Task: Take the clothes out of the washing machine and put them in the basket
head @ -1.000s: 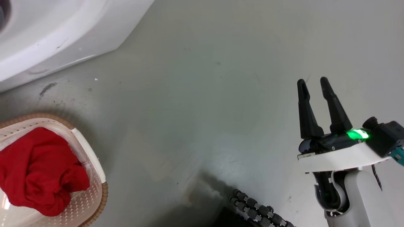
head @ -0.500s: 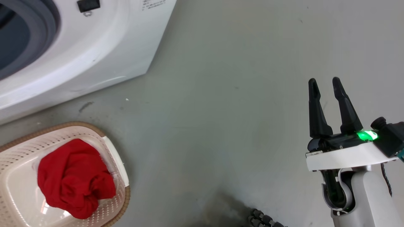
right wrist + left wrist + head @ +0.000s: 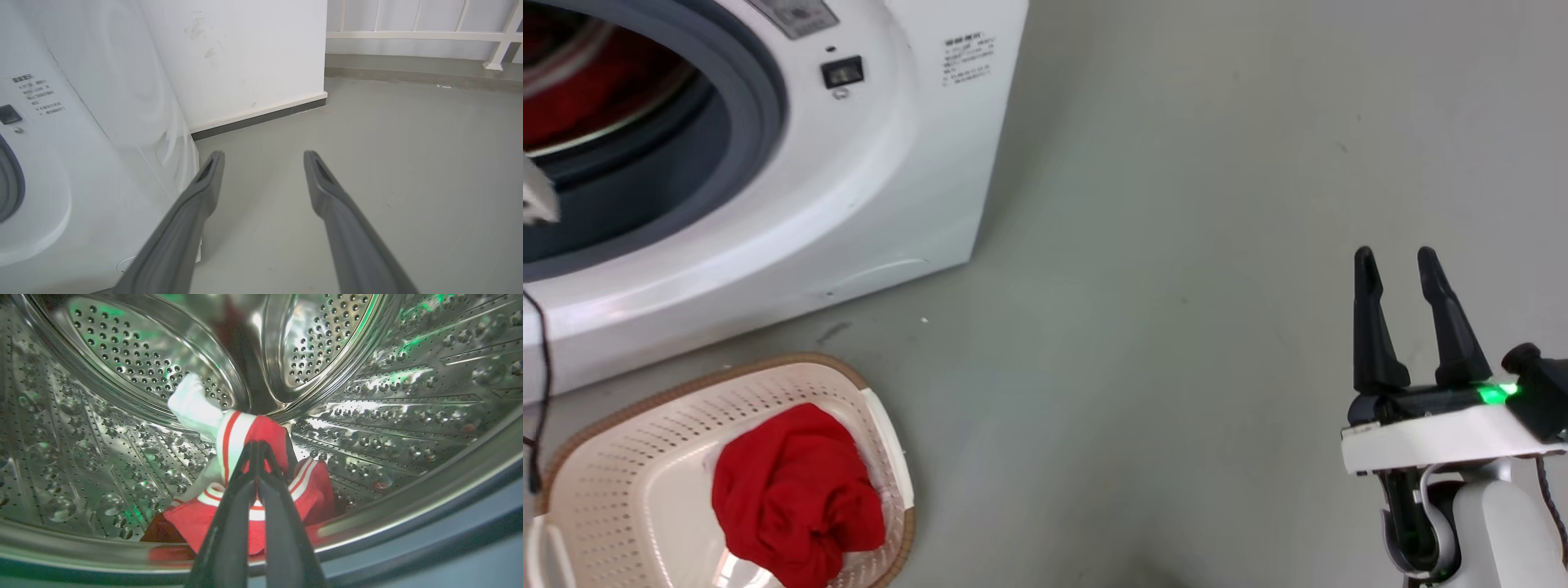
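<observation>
It looks like a laundry room: a big white washing machine (image 3: 890, 163) stands on a grey floor (image 3: 1176, 245) by a white wall (image 3: 245, 53), with a basket (image 3: 637, 441) beside it.

red sleeveless jersey with white-and-red striped trim (image 3: 267, 430): bunched, pinched at tips of left fingers (image 3: 229, 531), inside perforated steel drum (image 3: 122, 355) of white front-loading washing machine (image 3: 907, 163). plain red soft cloth (image 3: 796, 490): crumpled in cream perforated plastic basket (image 3: 629, 457), well left of right fingers (image 3: 1372, 343).
</observation>
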Motion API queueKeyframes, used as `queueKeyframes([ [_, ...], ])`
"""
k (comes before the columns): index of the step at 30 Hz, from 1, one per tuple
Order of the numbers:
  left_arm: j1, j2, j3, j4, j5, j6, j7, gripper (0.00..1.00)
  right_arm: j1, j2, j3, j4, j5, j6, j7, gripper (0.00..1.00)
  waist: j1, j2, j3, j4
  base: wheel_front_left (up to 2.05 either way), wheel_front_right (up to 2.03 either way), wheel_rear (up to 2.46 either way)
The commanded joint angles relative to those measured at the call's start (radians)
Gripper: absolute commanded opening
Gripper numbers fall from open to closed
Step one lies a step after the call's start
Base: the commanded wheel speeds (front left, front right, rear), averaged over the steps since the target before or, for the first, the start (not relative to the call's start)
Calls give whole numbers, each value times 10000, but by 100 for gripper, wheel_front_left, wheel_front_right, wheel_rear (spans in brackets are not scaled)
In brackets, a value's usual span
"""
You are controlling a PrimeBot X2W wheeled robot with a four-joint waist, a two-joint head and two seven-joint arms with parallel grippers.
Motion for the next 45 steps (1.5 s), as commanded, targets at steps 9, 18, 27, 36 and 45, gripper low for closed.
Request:
queueKeyframes([
  [9, 2355, -833, 190, -1959, -364, 647, -665, 0, 661, -3, -473, -77, -727, -3, 23, 100, 0, -1, -1710, 950, 0, 0, 0],
  [18, 5065, -1457, 193, -4870, -629, 1408, -629, 0, 1214, -3, -845, -660, -1150, -3, 621, 100, 0, -1, -2626, 1533, 0, 0, 0],
  [27, 7710, -2042, 5, -6606, -973, 2073, -289, 0, 1600, -1, -964, -1193, -1377, -3, 1119, 100, 0, -1, -3051, 1969, 0, 0, 0],
  [36, 9741, -2897, -469, -6035, -1718, 1904, -71, 0, 1738, -1, -893, -1566, -1417, -3, 1353, 100, 0, -1, -3081, 2184, 0, 0, 0],
  [45, 9781, -3779, -781, -3784, -2201, 1467, -321, 0, 1454, 0, -802, -1788, -1358, -3, 1386, 100, 0, -1, -2348, 2102, 0, 0, 0],
])
